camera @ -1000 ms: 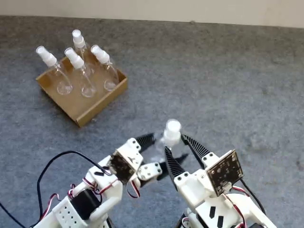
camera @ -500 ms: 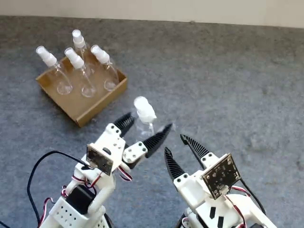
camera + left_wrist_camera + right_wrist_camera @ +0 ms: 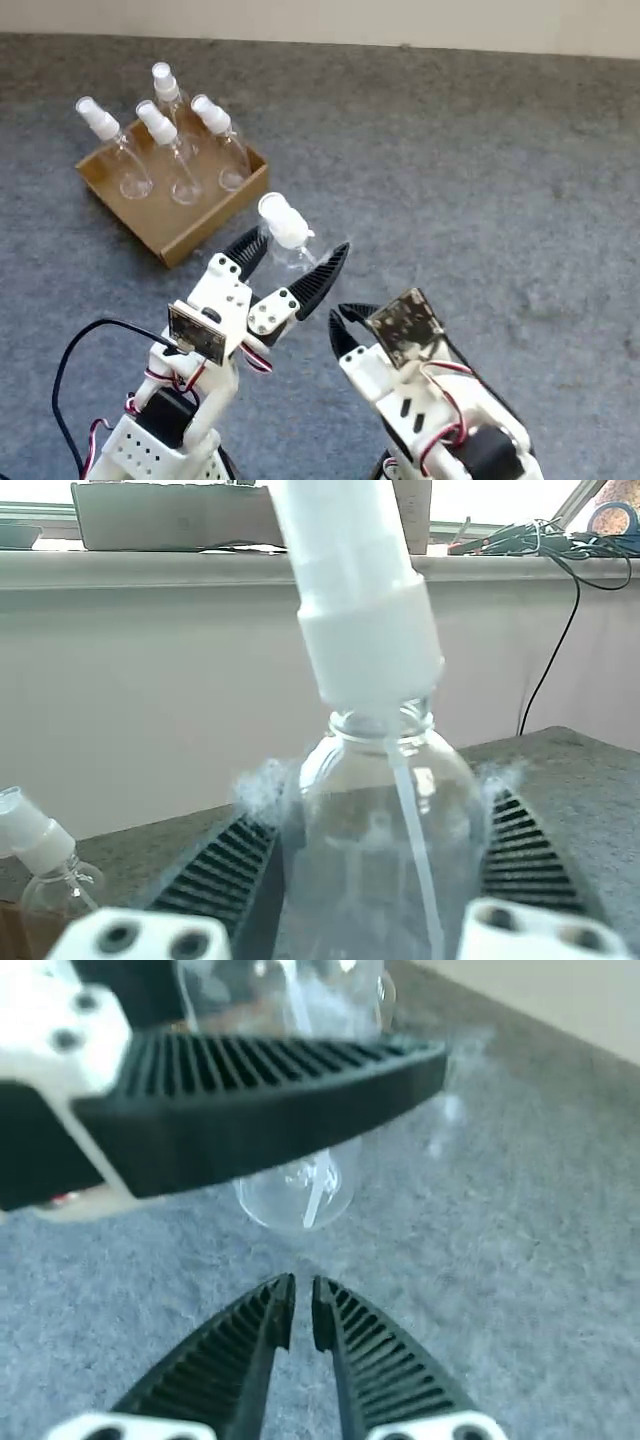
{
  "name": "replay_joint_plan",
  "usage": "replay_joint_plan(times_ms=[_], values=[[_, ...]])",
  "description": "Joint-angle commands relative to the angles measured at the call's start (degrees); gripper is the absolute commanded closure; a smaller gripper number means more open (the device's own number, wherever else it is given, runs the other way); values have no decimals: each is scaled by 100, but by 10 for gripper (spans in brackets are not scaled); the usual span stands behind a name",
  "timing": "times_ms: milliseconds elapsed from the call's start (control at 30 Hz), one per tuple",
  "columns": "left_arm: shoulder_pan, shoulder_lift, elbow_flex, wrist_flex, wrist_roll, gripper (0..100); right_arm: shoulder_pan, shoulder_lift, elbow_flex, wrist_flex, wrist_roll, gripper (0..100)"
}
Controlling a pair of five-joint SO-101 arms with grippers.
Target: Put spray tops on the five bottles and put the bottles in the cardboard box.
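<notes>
Transfer of last bottle (image 3: pixel 289 240): left gripper (image 3: pixel 300 243) pinches it, capped, beside box (image 3: pixel 215 224); right gripper (image 3: pixel 303 1292) pressed together, empty. Next: bring the closed right gripper up to the held bottle.

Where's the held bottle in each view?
High view: bottle between the left arm's fingers, near the box.
Left wrist view: bottle close up, between the same fingers.
Right wrist view: its base shows behind one of those fingers.
Shared landmark: the black ribbed fingers.
</notes>
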Motion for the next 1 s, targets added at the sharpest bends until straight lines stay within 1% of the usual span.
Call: replay_joint_plan(times_ms=[0, 400, 533, 633, 867, 967], values=[[-92, -31, 110, -141, 62, 819, -84, -22, 92, -251, 70, 979], [-84, -31, 110, -123, 62, 819, -92, -22, 171, -470, 53, 975], [-84, -31, 110, -123, 62, 819, -75, -22, 189, -1059, 26, 979], [-92, -31, 110, -132, 53, 819, -84, -22, 242, -1191, 18, 979], [-84, -31, 110, -132, 62, 819, -92, -22, 1332, -1789, 18, 979], [-84, -31, 110, -132, 62, 819, -92, -22, 1587, -1921, 18, 979]])
